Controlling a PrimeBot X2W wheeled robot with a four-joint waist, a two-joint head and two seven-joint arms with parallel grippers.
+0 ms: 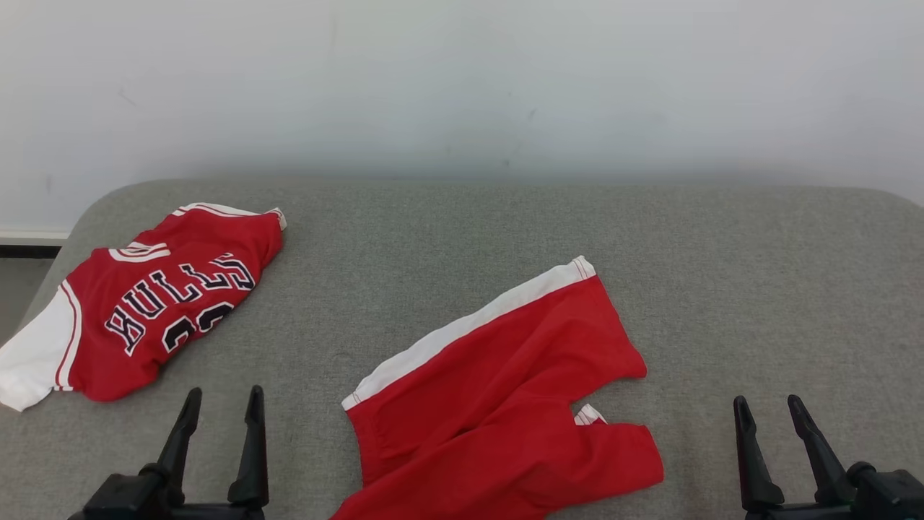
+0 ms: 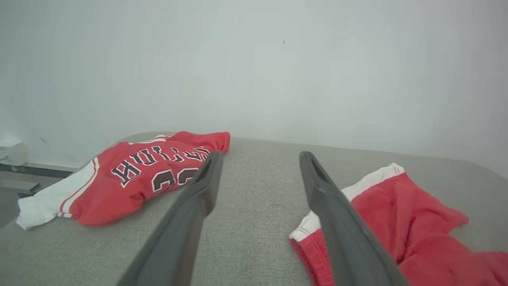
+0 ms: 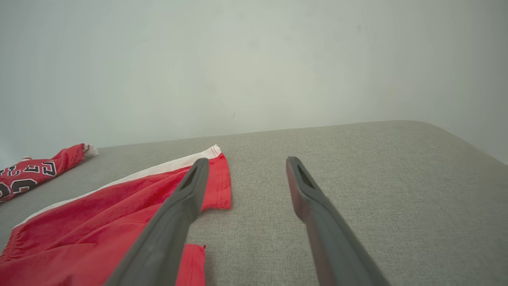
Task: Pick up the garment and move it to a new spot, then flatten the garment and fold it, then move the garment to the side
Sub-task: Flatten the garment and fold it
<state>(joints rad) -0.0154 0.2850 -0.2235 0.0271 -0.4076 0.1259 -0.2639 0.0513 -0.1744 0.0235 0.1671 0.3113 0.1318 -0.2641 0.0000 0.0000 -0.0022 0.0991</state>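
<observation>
Red jersey: lying well to the left of the red shorts and apart from them, with the dark lettering facing up, the white end pointing away from the shorts, and the cloth looking loosely folded and a little rumpled.
Left gripper: sitting left of the shorts, between them and the jersey's near corner, and touching neither as far as the head view is showing.
Left fingers: standing spread wide, clasping nothing, with bare grey cloth showing in the gap in the left wrist view.
Shorts: lying unfolded and creased. A white band is running along the edge facing the jersey, a notch is opening on the far side from the jersey, and a small white scrap is peeking out there. The near edge is running off the bottom of the head view.
Right gripper: sitting well to the right of the shorts, over bare cloth.
Right fingers: standing spread wide, pinching nothing, with one of them crossing the shorts' corner in the right wrist view.
Grey padded surface: lying under the shorts and stretching out to their right.
Pale wall: rising behind the shorts.
</observation>
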